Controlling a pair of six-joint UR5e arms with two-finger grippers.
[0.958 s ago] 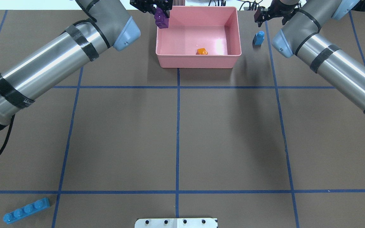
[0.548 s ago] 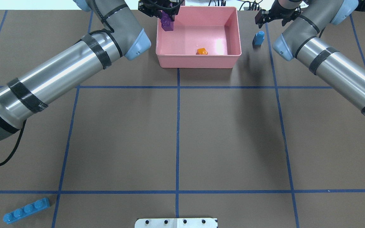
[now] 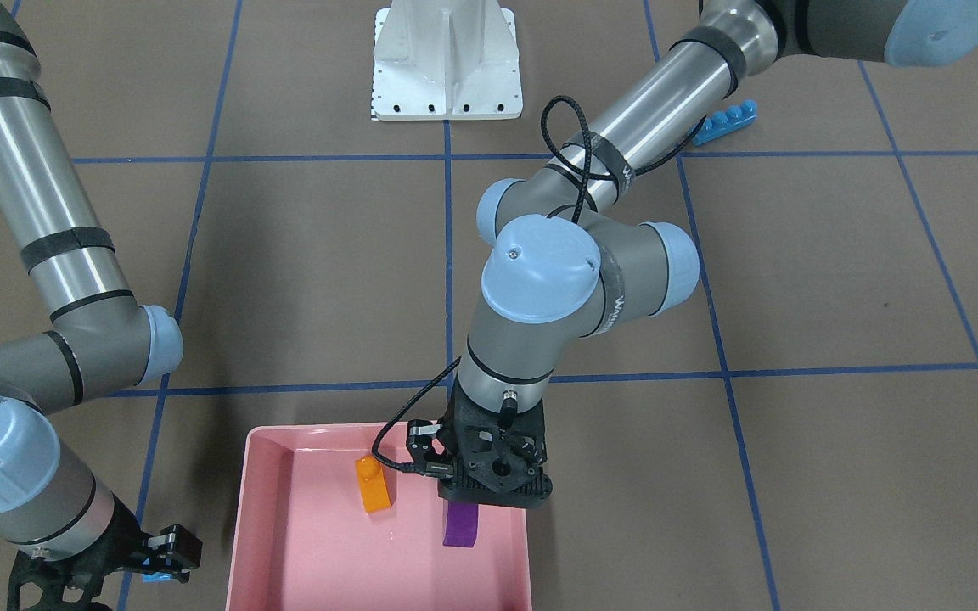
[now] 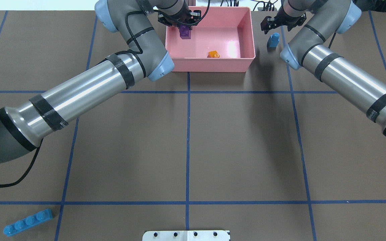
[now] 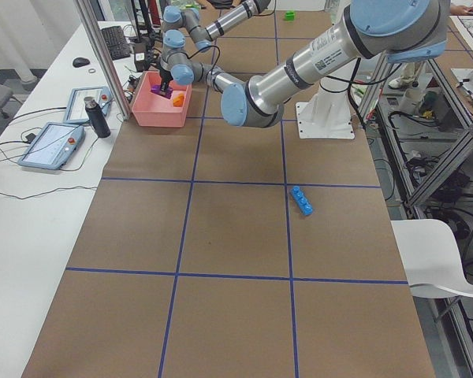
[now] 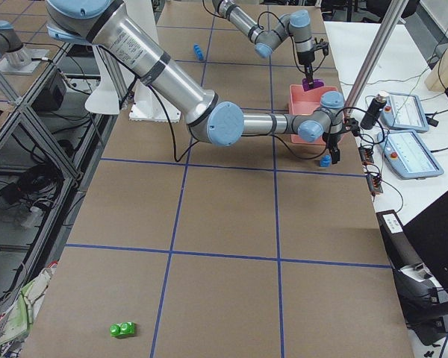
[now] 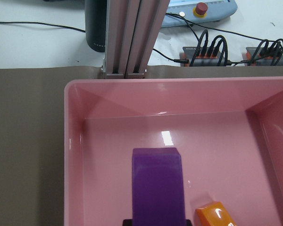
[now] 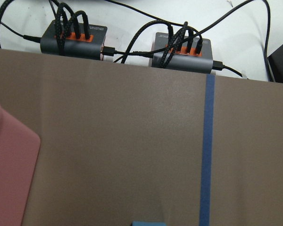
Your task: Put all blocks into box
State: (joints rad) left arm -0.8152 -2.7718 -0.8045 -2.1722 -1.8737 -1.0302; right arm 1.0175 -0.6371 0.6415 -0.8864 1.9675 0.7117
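A: Left pincer (image 4: pixel 183 28)?
B: Purple block (image 4: pixel 184 32) is being gripped in it, held over the pink box (image 4: pixel 209 66), top centre of the overhead view. Orange block (image 4: pixel 213 54) is being seen on the box floor.
A: Right pincer (image 4: pixel 280 24)?
B: Jaws are being held wide, just above the short blue block (image 4: pixel 273 41), upper right, on the table (image 4: pixel 186 140) beside the box. Long blue block (image 4: pixel 27 222) is being noted lower left.
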